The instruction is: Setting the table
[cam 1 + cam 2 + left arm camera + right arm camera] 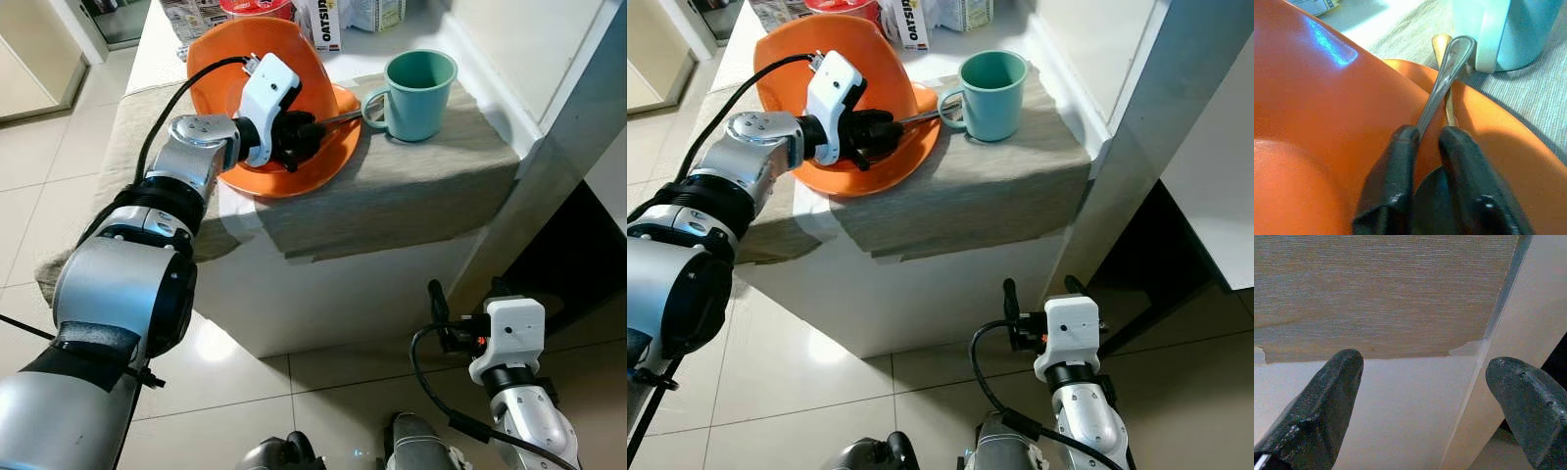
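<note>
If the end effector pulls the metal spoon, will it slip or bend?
The spoon looks polished, so it may slip between the left end effector fingers. It seems rigid metal, unlikely to bend. Its tip lies near the teal mug, which it might nudge.

Eye views look steeply down from above; both share cloth-covered counter [392, 196], upper frame. Left wrist view close over orange plate [1312, 98]. Right wrist view faces the counter's front from low

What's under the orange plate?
The plate sits on a grey cloth over the white table. Whatever else lies under it is covered.
</note>
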Controlling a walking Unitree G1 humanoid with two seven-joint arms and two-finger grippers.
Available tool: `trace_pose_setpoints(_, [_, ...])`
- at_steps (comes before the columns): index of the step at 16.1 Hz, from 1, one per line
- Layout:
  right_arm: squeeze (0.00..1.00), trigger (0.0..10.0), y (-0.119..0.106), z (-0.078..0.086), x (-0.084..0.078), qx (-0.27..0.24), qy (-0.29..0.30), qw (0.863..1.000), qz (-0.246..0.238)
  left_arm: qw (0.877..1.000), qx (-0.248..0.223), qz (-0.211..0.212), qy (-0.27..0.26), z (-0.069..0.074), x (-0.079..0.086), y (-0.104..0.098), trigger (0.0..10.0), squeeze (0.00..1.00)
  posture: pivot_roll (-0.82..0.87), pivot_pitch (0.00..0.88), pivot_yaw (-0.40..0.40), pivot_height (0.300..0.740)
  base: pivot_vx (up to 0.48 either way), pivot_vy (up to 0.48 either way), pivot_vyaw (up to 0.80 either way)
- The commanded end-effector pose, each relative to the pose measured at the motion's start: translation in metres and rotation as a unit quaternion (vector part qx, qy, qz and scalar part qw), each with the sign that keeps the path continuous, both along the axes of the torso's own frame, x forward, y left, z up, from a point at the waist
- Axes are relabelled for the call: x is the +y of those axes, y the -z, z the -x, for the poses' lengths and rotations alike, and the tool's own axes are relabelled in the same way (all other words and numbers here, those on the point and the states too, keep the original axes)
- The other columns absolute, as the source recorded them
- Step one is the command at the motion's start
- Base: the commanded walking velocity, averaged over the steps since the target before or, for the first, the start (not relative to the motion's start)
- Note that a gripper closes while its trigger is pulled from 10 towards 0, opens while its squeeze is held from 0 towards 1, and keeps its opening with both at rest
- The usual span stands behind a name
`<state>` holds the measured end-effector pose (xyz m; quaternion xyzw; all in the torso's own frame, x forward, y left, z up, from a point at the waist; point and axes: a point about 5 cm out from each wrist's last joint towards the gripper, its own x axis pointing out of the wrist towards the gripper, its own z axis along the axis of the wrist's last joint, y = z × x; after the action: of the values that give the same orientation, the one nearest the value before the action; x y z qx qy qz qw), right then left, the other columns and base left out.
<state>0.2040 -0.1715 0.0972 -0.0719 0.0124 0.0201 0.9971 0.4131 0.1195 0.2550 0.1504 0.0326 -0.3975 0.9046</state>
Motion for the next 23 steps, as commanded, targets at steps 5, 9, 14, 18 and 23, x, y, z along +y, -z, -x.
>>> trace_pose_setpoints(5, [0.00,10.0,0.006,0.001,0.003,0.013,-0.008,1.000,0.001,0.997,0.023,0.045,0.050,0.003,-0.005,-0.009,0.0,0.00,-0.37,0.158,0.163,0.740,0.000,0.000,0.00])
trace_pose_setpoints(9, [0.00,10.0,0.006,0.001,0.004,0.012,-0.006,1.000,0.000,0.994,0.027,0.067,0.079,0.005,-0.014,-0.014,0.0,0.00,-0.37,0.156,0.167,0.740,0.000,0.000,0.00])
trace_pose_setpoints(14, [0.00,10.0,0.007,0.001,0.004,0.013,-0.005,1.000,0.000,0.994,0.018,0.073,0.080,0.005,-0.016,-0.020,0.0,0.00,-0.37,0.158,0.166,0.740,0.000,0.000,0.00])
trace_pose_setpoints(18, [0.00,10.0,0.008,-0.001,0.005,0.015,-0.008,1.000,0.002,0.999,-0.016,0.040,0.030,0.001,-0.006,-0.026,0.0,0.00,-0.36,0.155,0.160,0.740,0.000,0.000,0.00])
trace_pose_setpoints(23, [0.00,10.0,0.011,-0.004,0.007,0.017,-0.014,1.000,0.000,0.999,-0.032,0.012,-0.024,-0.003,0.012,-0.029,10.0,0.00,-0.35,0.153,0.159,0.740,0.000,0.000,0.00])
